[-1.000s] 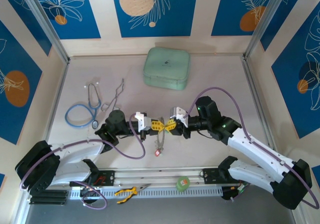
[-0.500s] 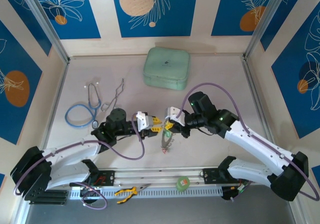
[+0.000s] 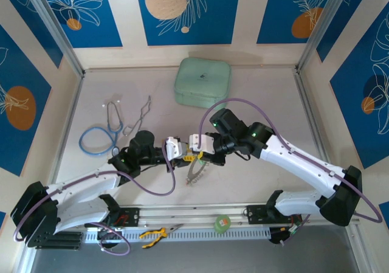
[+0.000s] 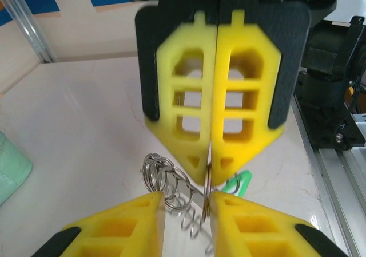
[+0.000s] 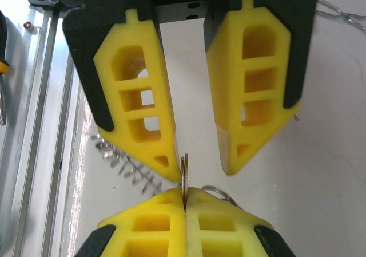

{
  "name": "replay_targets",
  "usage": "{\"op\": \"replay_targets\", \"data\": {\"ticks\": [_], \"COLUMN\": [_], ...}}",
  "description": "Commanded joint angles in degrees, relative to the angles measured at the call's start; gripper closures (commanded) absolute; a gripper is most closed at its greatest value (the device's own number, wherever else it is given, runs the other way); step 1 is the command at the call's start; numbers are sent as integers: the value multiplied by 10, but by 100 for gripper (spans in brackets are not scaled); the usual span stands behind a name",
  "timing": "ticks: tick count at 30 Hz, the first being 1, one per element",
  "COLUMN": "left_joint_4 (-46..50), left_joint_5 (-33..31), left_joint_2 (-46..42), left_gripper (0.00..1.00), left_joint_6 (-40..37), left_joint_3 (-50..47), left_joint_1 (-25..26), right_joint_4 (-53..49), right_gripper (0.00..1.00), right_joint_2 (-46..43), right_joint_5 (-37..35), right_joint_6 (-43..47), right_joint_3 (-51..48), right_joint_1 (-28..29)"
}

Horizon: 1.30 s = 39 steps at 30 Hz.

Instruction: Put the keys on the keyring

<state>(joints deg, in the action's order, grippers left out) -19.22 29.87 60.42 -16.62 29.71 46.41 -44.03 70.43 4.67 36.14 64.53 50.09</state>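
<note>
We hold the keyring (image 4: 167, 181) edge-on in the pressed-together right gripper (image 5: 184, 198), over the middle of the bench (image 3: 273, 109); the left gripper (image 4: 186, 198), jaws spread, faces it tip-to-tip, the rim standing in its gap.

— Saw yellow, backed in black, on the left hand (image 4: 184, 200) and the right hand (image 5: 184, 197).
— Noted that too. Found the keyring (image 4: 168, 182) silvery and a key (image 4: 237, 182) green-headed.
— Spotted a mint-green case (image 3: 202, 82) on the pale table (image 3: 273, 96), plus a blue-tubed stethoscope (image 3: 91, 142).
— Also caught blue wall panels (image 3: 185, 11) with peach discs and white leaf outlines, and purple cables (image 3: 243, 100).
</note>
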Motion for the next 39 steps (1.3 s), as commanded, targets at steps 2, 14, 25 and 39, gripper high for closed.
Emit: {"op": "replay_targets", "data": {"ticks": [2,14,25,39], "left_joint_4": [-37,-71,-192,-255], "left_joint_5": [21,24,32,38], "left_joint_2": [-5,-8,-3,4], "left_gripper": [81,100,100,100], "left_joint_6": [8,23,71,107], "left_joint_3": [-3,-20,-54,-69], "left_joint_1": [2,2,2,2], "right_joint_4": [-4,183,254,290], "right_gripper": [100,65,63,85], "right_joint_2": [6,-126,-139,-100], "right_joint_5": [3,115,135,174], "right_joint_6": [11,-142,-228,-231], "right_joint_3": [20,-126,-212,-216], "right_joint_1": [13,-79,-77,-79]}}
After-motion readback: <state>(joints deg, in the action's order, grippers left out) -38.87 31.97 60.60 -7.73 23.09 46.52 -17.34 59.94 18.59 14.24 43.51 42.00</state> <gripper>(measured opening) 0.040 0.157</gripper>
